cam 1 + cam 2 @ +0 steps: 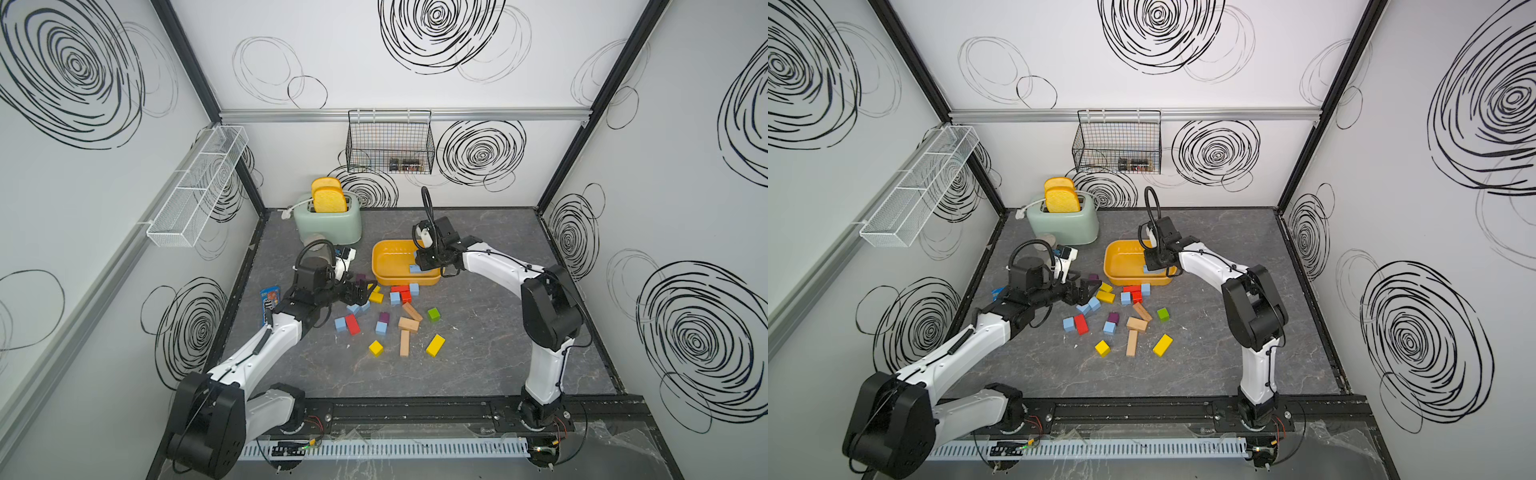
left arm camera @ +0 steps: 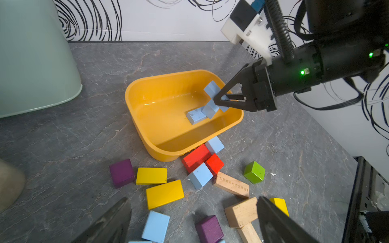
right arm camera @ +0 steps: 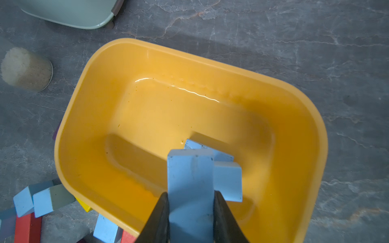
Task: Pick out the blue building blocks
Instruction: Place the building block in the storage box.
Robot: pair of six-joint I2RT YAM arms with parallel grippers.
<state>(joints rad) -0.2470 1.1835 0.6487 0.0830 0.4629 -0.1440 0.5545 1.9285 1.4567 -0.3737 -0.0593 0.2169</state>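
The yellow tub (image 3: 147, 63) is gleaming as smooth, glossy plastic, a highlight running across its floor. The blue building block (image 3: 190, 178), lower centre of the right wrist view, is looking like matt painted wood, lightly scuffed. The tabletop (image 3: 315, 42) is showing a matt grey veined stone pattern. The tan blocks (image 2: 231, 185) are showing bare wood grain.

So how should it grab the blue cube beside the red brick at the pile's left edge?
From above, with the left gripper closing on the near and far faces of the blue cube: the red brick crowds one side, while those flat, parallel faces look free.
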